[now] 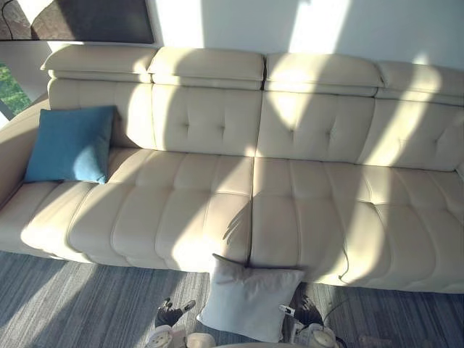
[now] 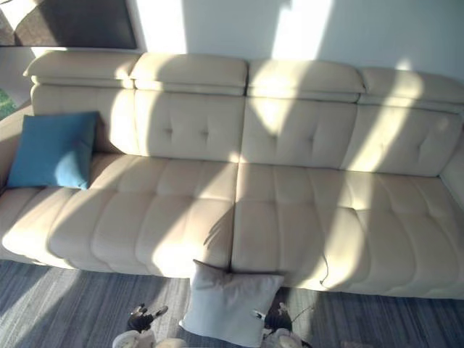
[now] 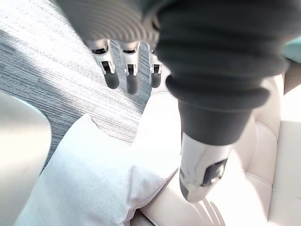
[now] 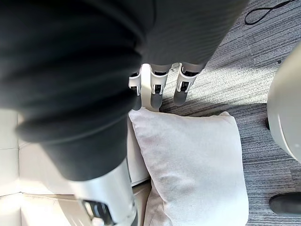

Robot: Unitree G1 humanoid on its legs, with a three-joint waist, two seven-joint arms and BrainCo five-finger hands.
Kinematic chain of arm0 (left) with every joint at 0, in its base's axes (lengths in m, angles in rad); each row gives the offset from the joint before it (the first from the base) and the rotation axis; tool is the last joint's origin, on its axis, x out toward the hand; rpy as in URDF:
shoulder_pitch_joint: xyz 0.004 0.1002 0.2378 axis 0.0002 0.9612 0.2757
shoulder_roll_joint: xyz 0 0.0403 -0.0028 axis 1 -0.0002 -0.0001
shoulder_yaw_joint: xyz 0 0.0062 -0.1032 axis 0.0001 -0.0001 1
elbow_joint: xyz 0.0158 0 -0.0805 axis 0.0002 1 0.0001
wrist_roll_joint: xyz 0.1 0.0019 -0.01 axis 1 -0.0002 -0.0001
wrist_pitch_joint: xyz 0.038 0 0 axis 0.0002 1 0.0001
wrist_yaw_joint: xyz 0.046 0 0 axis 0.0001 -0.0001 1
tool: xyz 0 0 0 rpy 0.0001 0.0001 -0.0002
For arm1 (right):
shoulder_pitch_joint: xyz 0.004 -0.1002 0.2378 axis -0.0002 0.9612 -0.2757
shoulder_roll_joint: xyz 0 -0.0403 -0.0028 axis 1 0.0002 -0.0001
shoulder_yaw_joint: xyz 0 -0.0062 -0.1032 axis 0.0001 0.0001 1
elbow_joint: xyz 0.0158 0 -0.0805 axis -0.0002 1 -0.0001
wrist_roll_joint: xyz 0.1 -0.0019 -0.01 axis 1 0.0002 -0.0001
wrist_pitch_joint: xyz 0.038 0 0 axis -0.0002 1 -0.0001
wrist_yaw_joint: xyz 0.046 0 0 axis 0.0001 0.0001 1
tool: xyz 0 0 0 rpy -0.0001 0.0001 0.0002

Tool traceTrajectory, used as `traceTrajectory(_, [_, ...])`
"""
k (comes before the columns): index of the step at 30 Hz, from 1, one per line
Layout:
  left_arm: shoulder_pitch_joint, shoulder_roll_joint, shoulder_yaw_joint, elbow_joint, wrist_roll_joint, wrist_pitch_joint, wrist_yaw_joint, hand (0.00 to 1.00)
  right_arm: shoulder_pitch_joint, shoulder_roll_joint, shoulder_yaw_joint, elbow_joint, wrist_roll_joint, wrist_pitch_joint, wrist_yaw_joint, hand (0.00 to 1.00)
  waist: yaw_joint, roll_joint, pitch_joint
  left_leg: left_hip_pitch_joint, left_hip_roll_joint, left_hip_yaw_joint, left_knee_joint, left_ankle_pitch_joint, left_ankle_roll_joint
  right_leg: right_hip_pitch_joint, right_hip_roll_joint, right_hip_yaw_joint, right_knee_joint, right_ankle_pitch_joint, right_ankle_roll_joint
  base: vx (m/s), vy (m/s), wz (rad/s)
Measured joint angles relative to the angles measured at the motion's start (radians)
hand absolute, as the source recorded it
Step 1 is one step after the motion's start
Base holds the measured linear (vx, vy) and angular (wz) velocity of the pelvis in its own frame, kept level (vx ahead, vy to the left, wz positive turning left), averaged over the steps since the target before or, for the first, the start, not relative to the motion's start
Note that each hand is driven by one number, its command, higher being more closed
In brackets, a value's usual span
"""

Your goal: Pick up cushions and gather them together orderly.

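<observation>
**A:** Where are the cushions?

**B:** You've got two. The blue cushion [image 1: 69,145] is at the left end of the sofa [image 1: 290,217], upright on the seat and propped against the back. The white cushion [image 1: 250,297] is off it, on the floor [image 1: 87,304], leaning on the seat's front edge at about the middle seam.

**A:** Hands?

**B:** The head cameras show you dark fingertips low in frame, one hand on either side of the white cushion, but you can't read posture there. The wrist cameras settle it. Left hand [image 3: 130,77] has straight fingers, the thumb set apart and nothing held, and it hangs over the floor next to the cushion. Right hand [image 4: 153,92] is the same, fingers straight and empty, with the tips by a corner of the white cushion at the sofa front. I can't tell whether it's touching.

**A:** What do the views split on?

**B:** The head cameras give you the blue cushion and the whole sofa. The wrist cameras give you the white cushion close up — each from its own side.
</observation>
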Motion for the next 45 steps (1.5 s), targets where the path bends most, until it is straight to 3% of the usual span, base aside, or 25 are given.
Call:
traceTrajectory(2, [-0.070, 0.014, 0.011, -0.030, -0.033, 0.000, 0.025, 0.00, -0.067, -0.021, -0.004, -0.015, 0.021, -0.003, -0.015, 0.00, 0.003, -0.016, 0.084, -0.190, 0.017, 0.002, 0.222, -0.013, 0.004, -0.164, -0.004, 0.000, 0.170, -0.028, -0.018, -0.25, -0.098, -0.04])
traceTrajectory(5, [-0.130, 0.014, 0.020, -0.076, -0.086, -0.003, 0.065, 0.00, -0.135, -0.052, -0.026, -0.067, 0.062, -0.013, -0.046, 0.00, 0.009, -0.013, 0.143, -0.407, 0.070, 0.003, 0.438, -0.069, 0.002, -0.378, 0.022, 0.002, 0.366, -0.059, -0.023, -0.25, -0.091, -0.42])
traceTrajectory(13, [-0.328, 0.027, 0.068, -0.180, -0.142, -0.025, 0.129, 0.00, -0.309, -0.105, -0.054, -0.136, 0.111, -0.029, -0.102, 0.00, -0.009, -0.026, 0.253, -0.696, 0.098, -0.013, 0.698, -0.196, -0.004, -0.665, 0.025, 0.005, 0.619, -0.222, -0.057, -0.23, -0.039, -0.16])
traceTrajectory(16, [-0.416, 0.060, 0.101, -0.200, -0.167, -0.031, 0.154, 0.00, -0.419, -0.117, -0.081, -0.179, 0.132, -0.036, -0.132, 0.00, -0.014, -0.030, 0.309, -0.862, 0.100, -0.032, 0.815, -0.239, -0.016, -0.812, 0.028, 0.007, 0.709, -0.302, -0.094, -0.27, -0.012, -0.10])
traceTrajectory(18, [-0.445, 0.079, 0.110, -0.202, -0.175, -0.031, 0.160, 0.00, -0.446, -0.128, -0.082, -0.193, 0.153, -0.036, -0.138, 0.00, -0.016, -0.030, 0.331, -0.921, 0.100, -0.041, 0.855, -0.244, -0.010, -0.868, 0.028, 0.005, 0.747, -0.310, -0.084, -0.24, 0.011, -0.01])
traceTrajectory(20, [-0.489, 0.116, 0.146, -0.211, -0.182, -0.032, 0.180, 0.00, -0.482, -0.136, -0.086, -0.204, 0.165, -0.040, -0.168, 0.00, -0.020, -0.043, 0.339, -1.035, 0.099, -0.052, 0.915, -0.234, -0.006, -0.979, 0.025, 0.002, 0.808, -0.307, -0.092, -0.27, 0.034, 0.00])
traceTrajectory(25, [-0.541, 0.170, 0.192, -0.227, -0.198, -0.035, 0.210, 0.00, -0.535, -0.149, -0.143, -0.203, 0.198, -0.046, -0.197, 0.00, -0.021, -0.050, 0.348, -1.169, 0.101, -0.063, 1.001, -0.224, -0.005, -1.107, 0.022, 0.001, 0.892, -0.296, -0.108, -0.12, 0.041, -0.02])
traceTrajectory(31, [-0.697, 0.244, 0.200, -0.226, -0.198, -0.035, 0.202, 0.00, -0.672, -0.213, -0.201, -0.165, 0.240, -0.056, -0.201, 0.00, -0.042, -0.055, 0.362, -1.321, 0.092, -0.067, 1.034, -0.190, 0.008, -1.257, 0.008, -0.001, 0.932, -0.270, -0.100, -0.07, 0.032, 0.01])
traceTrajectory(36, [-0.859, 0.312, 0.075, -0.207, -0.205, -0.038, 0.167, 0.00, -0.862, -0.285, -0.203, -0.124, 0.277, -0.057, -0.190, 0.00, -0.044, -0.054, 0.377, -1.467, 0.092, -0.063, 1.073, -0.168, 0.012, -1.413, 0.005, 0.009, 0.981, -0.249, -0.102, -0.05, 0.028, -0.06])
traceTrajectory(40, [-0.969, 0.302, -0.058, -0.207, -0.227, -0.047, 0.163, 0.00, -1.021, -0.280, -0.195, -0.124, 0.307, -0.069, -0.164, 0.00, -0.044, -0.051, 0.380, -1.570, 0.093, -0.050, 1.085, -0.145, 0.016, -1.528, 0.004, 0.023, 1.004, -0.231, -0.097, -0.03, 0.027, -0.06])
traceTrajectory(45, [-1.062, 0.261, -0.140, -0.209, -0.262, -0.065, 0.175, 0.00, -1.153, -0.236, -0.187, -0.124, 0.317, -0.078, -0.161, 0.00, -0.043, -0.045, 0.385, -1.634, 0.093, -0.057, 1.104, -0.142, 0.010, -1.590, 0.001, 0.020, 1.025, -0.226, -0.106, 0.00, 0.000, 0.00])
